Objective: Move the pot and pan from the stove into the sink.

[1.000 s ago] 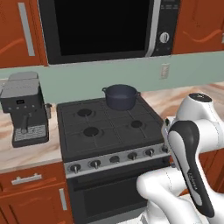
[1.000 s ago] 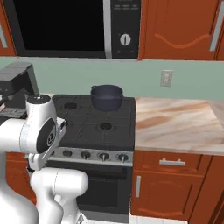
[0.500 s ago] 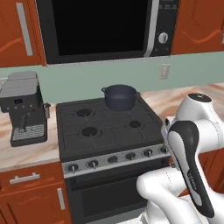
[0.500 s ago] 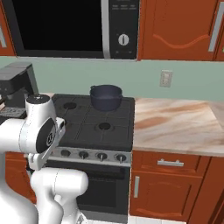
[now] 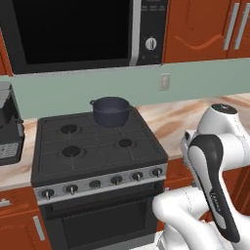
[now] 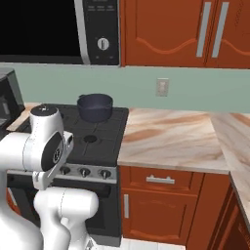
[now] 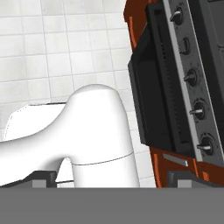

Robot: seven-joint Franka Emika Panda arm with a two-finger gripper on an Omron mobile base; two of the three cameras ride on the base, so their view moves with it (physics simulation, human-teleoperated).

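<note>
The dark blue-grey pot [image 5: 111, 110] [image 6: 95, 106] stands upright on the back right burner of the black stove [image 5: 97, 151] [image 6: 105, 141]. The pan and the sink are out of view. My arm is folded low in front of the stove. In the hand view my gripper [image 7: 114, 178] points down at the floor beside the stove's steel knob strip [image 7: 192, 78] and oven door [image 7: 153, 87]. Its fingertips [image 7: 43, 178] stand far apart at the bottom corners, open, with nothing held between them. The gripper is well below and in front of the pot.
A microwave [image 5: 73, 34] hangs over the stove. A coffee machine [image 5: 7, 127] sits at the left on the counter. The marbled beige counter [image 6: 171, 139] runs right of the stove and turns a corner, with red-brown cabinets [image 6: 161, 205] below. White floor tiles [image 7: 52, 52] lie beneath the hand.
The whole picture has shifted left in both base views: the base has driven to the right. More counter shows at the right. The pot and the arm's pose look unchanged.
</note>
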